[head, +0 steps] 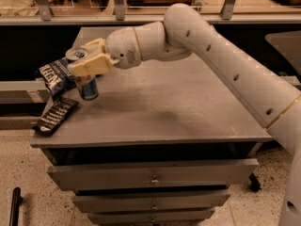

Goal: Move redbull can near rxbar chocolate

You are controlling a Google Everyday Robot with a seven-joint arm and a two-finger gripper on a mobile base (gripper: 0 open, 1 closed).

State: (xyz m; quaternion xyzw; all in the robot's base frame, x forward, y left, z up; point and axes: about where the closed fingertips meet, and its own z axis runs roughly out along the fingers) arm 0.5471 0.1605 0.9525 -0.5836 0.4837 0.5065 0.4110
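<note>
The redbull can (88, 87), blue and silver with a silver top, is tilted and held in my gripper (87, 65) just above the table's left side. The gripper's cream fingers (92, 66) are shut around the can's upper half. The rxbar chocolate (55, 115), a flat black wrapper with white lettering, lies on the table's front left corner, a short way below and left of the can.
A puffy dark blue chip bag (55, 76) lies at the table's left edge, just left of the can. The grey table (169, 112) has drawers below. My white arm reaches in from the right. A counter with rails runs behind.
</note>
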